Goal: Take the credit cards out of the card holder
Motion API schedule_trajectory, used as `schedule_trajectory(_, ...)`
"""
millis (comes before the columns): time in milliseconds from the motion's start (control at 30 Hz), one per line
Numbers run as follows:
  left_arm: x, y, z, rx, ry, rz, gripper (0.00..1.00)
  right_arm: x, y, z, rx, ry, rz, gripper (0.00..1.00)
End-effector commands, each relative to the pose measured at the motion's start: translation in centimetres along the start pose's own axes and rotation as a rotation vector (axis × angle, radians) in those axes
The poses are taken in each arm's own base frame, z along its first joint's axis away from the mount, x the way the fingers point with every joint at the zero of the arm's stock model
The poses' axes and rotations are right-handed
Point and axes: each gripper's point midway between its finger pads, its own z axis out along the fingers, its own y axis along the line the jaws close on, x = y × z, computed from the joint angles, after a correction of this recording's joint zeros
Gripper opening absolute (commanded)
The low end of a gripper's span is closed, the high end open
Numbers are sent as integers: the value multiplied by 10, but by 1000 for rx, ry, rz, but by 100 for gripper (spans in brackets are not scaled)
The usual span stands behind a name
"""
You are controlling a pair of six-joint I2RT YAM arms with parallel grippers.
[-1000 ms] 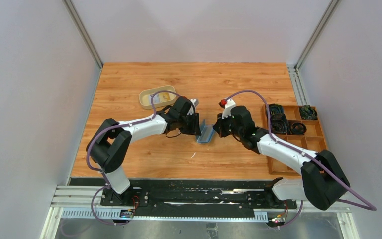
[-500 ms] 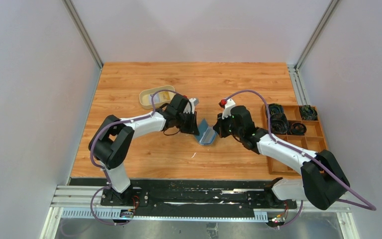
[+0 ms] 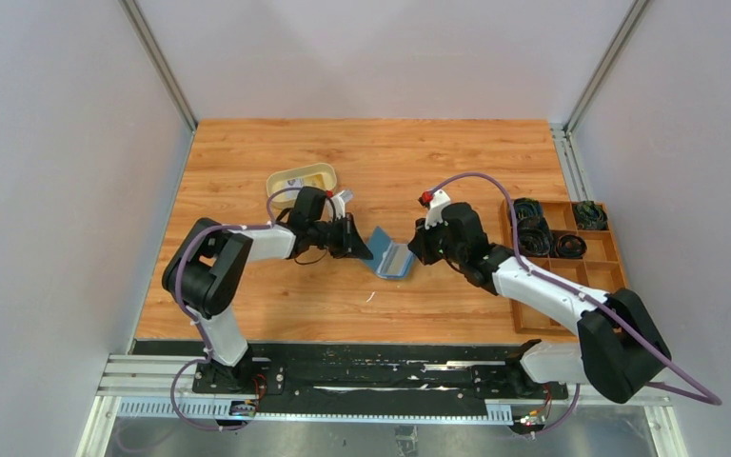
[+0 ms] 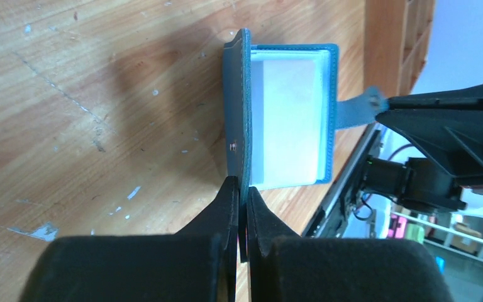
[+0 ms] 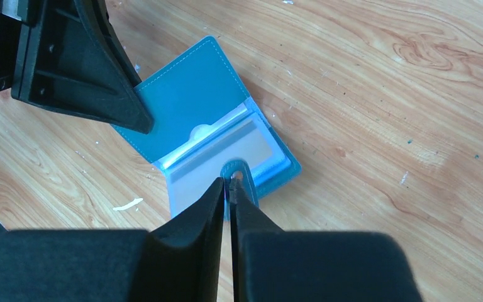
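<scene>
The teal-blue card holder lies open in the middle of the table. My left gripper is shut on the edge of its left flap and holds that flap up on edge. My right gripper is shut on the little closing tab at the right side. A pale whitish card shows in the inner pocket, and it also shows in the right wrist view. No yellow card shows in the holder.
A tan oval tray with something pale and yellowish in it sits just behind the left arm. A brown compartmented wooden box with black items stands at the right edge. Grey walls enclose the table.
My left gripper has moved left with the flap in it, and the card holder has swung from partly open to somewhat wider open. The right gripper has held still on the tab.
</scene>
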Motion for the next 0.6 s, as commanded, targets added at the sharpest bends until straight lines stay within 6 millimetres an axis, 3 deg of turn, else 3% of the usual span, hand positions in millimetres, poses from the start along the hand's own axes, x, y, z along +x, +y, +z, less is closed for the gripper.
schedule_trajectory(0, -15, -32, -8, 184, -46, -11, 0, -7, -1, -5, -5, -12, -13, 16)
schedule_trajectory(167, -16, -25, -8, 205, -75, -73, 0, -9, -1, -6, -2, -13, -17, 44)
schedule_trajectory(233, -14, -22, -8, 191, -82, -84, 0, -12, -1, -8, 4, -18, -19, 50)
schedule_trajectory(567, -5, 2, -3, 115, -99, -132, 0, -21, 7, -9, -22, -47, 6, 54)
